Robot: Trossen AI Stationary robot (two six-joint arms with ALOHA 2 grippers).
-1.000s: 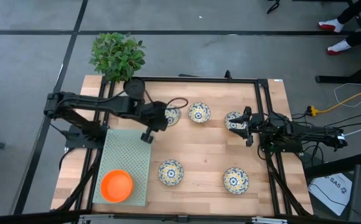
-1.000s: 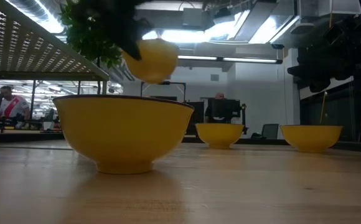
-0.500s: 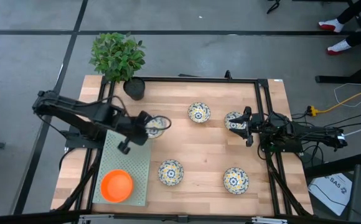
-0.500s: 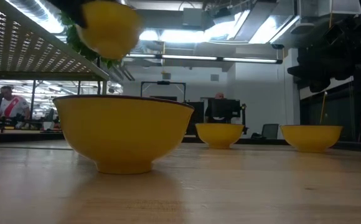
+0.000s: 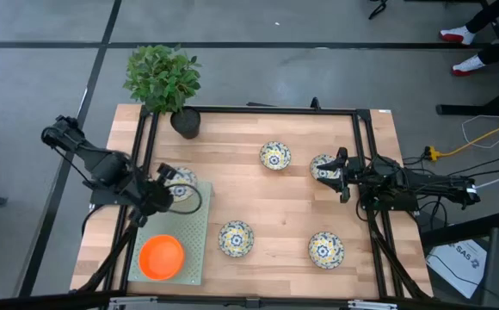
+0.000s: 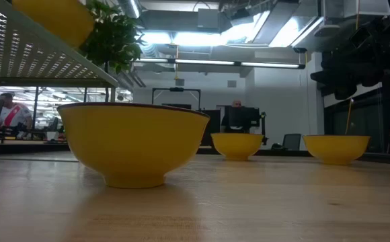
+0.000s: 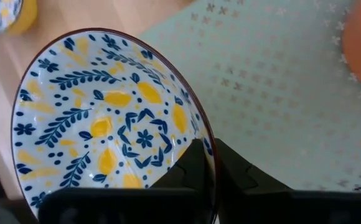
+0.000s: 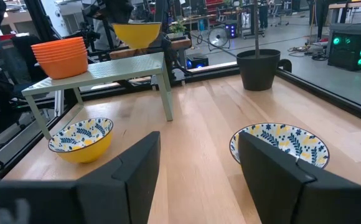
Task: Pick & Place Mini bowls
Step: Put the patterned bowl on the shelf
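Note:
My left gripper (image 5: 169, 188) is shut on a mini bowl (image 5: 183, 181), white with blue-and-yellow flowers inside (image 7: 106, 118) and yellow outside (image 8: 137, 32). It hangs over the far end of the pale green perforated rack (image 5: 181, 228). A stack of orange mini bowls (image 5: 162, 257) stands on the rack's near end. Several more patterned bowls rest on their bases on the wooden table (image 5: 274, 156) (image 5: 236, 238) (image 5: 325, 248) (image 5: 321, 164). My right gripper (image 5: 336, 172) waits open at the table's right, level, above one bowl (image 8: 280, 144). My left gripper holds the bowl by its rim (image 7: 209, 146), on the side nearest the arm. One finger (image 7: 190, 171) is inside the bowl and the other (image 7: 233, 171) outside its wall. The fingers slant steeply down from above. The bowl is lifted clear of the rack, mouth up.
A black pot (image 5: 185, 121) with a green plant (image 5: 162, 76) stands at the table's far left corner. A black frame (image 5: 361, 146) runs along the table's edges. In the low view one bowl (image 6: 131, 141) fills the foreground. People show in the room behind.
My left gripper has carried the bowl from the far middle of the table toward the left edge and slightly nearer, rising a little, so the bowl now hangs over the rack's far end. It has stayed shut on the bowl.

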